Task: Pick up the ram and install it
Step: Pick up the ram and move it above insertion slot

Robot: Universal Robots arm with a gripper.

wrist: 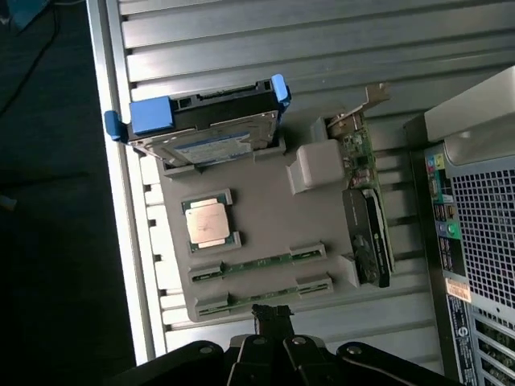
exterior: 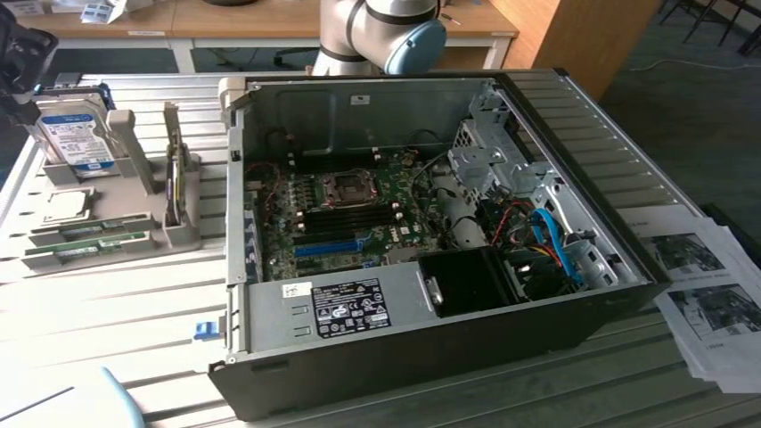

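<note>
Green, thin, long ram (wrist: 256, 261) slotted in grey holder (wrist: 265, 217).

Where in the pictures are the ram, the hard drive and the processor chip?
ram (wrist: 259, 262), wrist view, middle of green board.
hard drive (wrist: 211, 149), wrist view, its label.
processor chip (wrist: 208, 223), wrist view, centre of metal lid.

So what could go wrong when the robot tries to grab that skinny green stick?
1. The ram is thin and sits in a narrow groove of the gray holder, so the gripper, shut now, could slip off or knock it.
2. The silver processor chip lies close beside it and might get bumped.
3. The motherboard slots in the open computer case are narrow, so a tilted stick could miss them.
</note>
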